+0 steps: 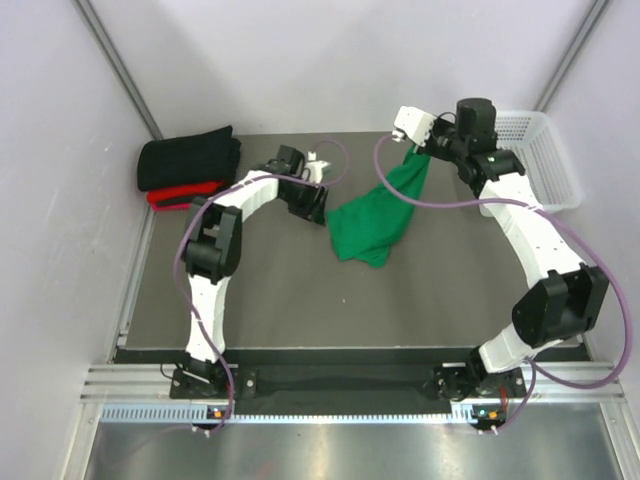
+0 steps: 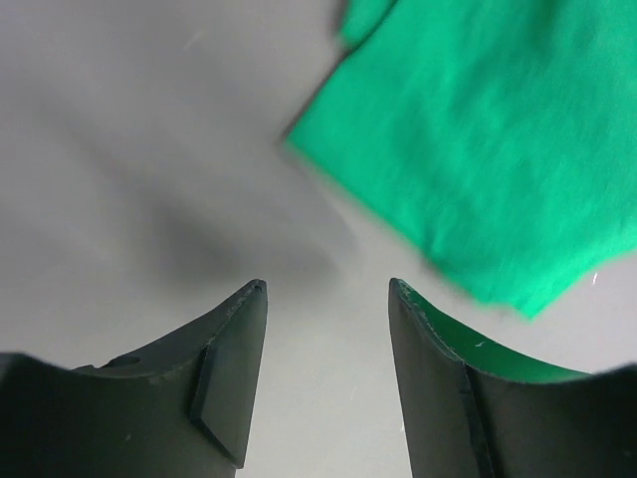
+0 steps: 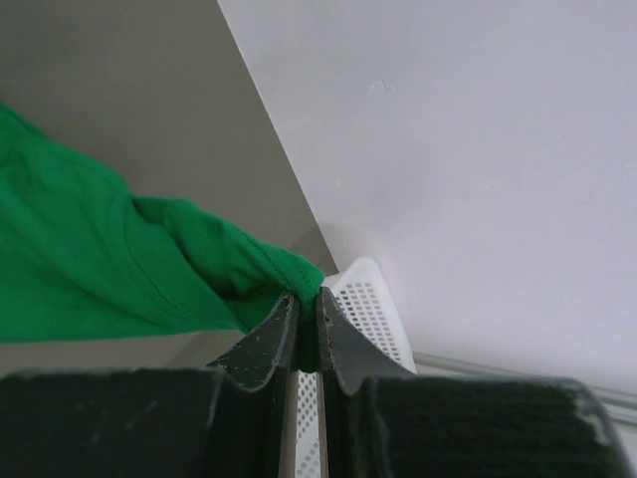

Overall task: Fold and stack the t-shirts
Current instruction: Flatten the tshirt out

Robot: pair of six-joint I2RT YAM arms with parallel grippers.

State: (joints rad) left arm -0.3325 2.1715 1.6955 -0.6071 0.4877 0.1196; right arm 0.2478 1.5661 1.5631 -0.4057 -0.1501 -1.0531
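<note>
We are pinching an edge of the green t-shirt point(image 1: 375, 225) in our right gripper point(image 3: 307, 299), jaws clamped on the cloth, holding it up at one o'clock while its lower part is resting on the table near centre. Our left gripper point(image 2: 326, 289) is hovering with jaws apart and empty, at nine o'clock of the shirt. The black t-shirt point(image 1: 190, 158) is lying folded on the red t-shirt point(image 1: 185, 193) at ten o'clock, and the basket point(image 1: 545, 160) is sitting at two o'clock.

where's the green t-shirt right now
In the top view the green t-shirt hangs just right of centre, its upper end pinched by the right end effector near the white basket, its lower part resting on the table beside the left end effector.
</note>
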